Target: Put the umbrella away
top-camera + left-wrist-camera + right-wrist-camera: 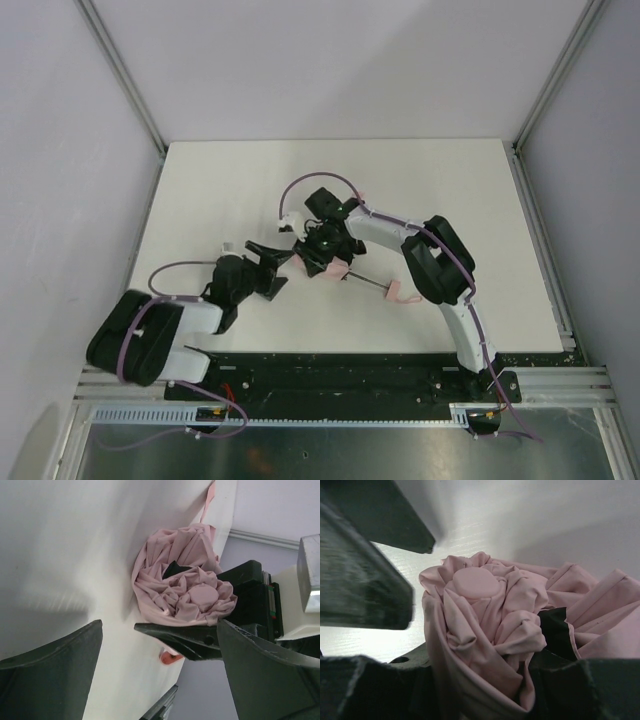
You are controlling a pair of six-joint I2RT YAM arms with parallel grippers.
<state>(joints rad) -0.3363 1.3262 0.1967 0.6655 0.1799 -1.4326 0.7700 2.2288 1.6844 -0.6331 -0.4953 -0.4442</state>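
Right pincer [322, 243] clenched on the bunched pink canopy of the umbrella [182, 587], at mid-counter [200, 190]. Left pincer [268, 262] released, jaws wide, just beside the canopy's round cap [475, 582]. A tidy fold probably requires the left pincer to gather the loose pleats evenly. Shaft [368, 283] and handle [400, 292] project rightward, and the right pincer's body crowds the fabric.
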